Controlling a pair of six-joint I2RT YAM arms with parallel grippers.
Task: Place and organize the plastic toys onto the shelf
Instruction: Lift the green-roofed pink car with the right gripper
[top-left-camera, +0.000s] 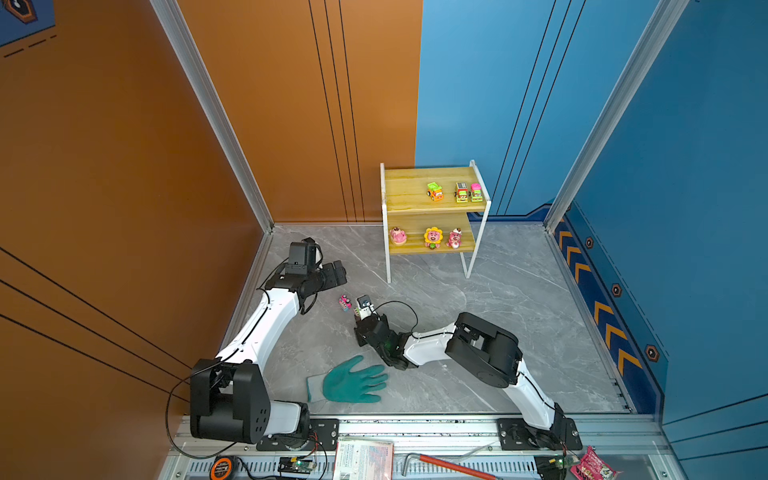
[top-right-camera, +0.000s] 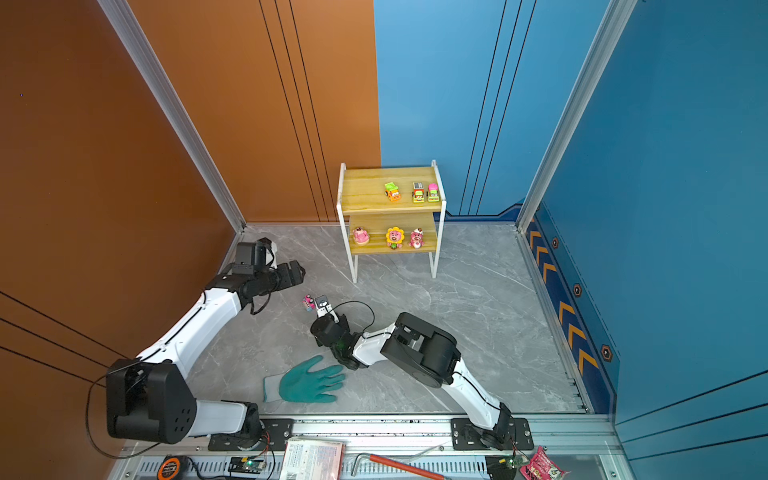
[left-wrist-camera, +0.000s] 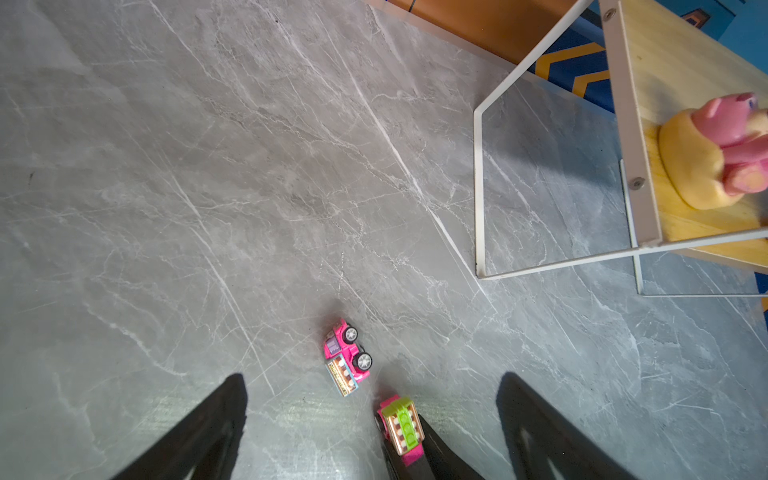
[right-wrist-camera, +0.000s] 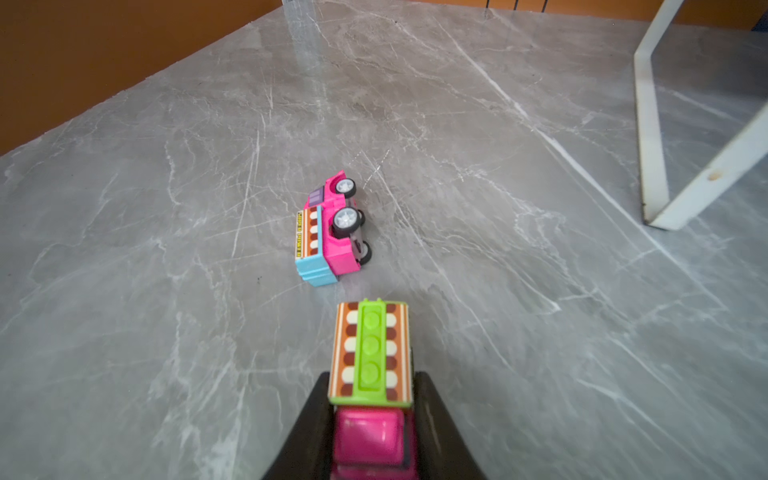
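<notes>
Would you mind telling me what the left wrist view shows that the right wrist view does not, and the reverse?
Only the left wrist view: the left gripper, jaws wide open, and a pink bear on a board of the shelf. Only the right wrist view: the orange side wall on the left. Both: the right gripper closed on both sides of the green-roofed car, the pink car lying on its side, a white shelf leg and the grey tabletop.

Left end effector (top-left-camera: 338, 273) splayed, right end effector (top-left-camera: 362, 308) clamped.
</notes>
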